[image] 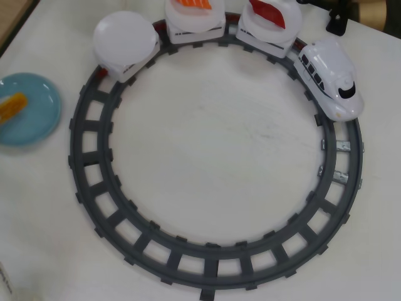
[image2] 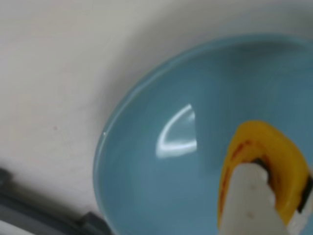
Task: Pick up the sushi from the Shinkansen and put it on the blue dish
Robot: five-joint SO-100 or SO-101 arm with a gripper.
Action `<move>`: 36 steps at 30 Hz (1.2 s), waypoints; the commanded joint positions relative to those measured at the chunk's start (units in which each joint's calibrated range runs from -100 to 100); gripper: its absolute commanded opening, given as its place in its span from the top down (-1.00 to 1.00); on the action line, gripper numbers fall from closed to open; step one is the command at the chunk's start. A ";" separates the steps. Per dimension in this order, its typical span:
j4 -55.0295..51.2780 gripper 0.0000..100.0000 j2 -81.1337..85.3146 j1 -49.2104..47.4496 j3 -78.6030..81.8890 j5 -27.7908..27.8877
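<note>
I see the sushi lying on the blue dish, left of the track. The Shinkansen sits at the track's upper right. In the wrist view a white finger overlaps the sushi; I cannot tell whether the fingers grip it.

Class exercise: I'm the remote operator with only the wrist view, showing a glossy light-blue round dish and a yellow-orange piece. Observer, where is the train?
Observer: Overhead, the white toy bullet train sits upper right on the grey circular plastic track.
Operator: What do its cars carry?
Observer: Behind the engine: a dark red piece, an orange striped piece, then an empty round white plate.
Operator: And the dish?
Observer: The light-blue dish lies outside the track, at the picture's left edge.
</note>
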State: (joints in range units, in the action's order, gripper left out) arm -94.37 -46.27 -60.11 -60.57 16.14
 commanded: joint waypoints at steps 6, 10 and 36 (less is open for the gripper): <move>0.31 0.94 0.68 -0.36 0.33 -0.35; 0.31 0.77 0.68 0.34 0.33 -0.35; -3.51 0.71 28.14 3.25 -0.66 -8.14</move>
State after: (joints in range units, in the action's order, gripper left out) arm -97.90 -28.55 -57.50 -60.20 10.40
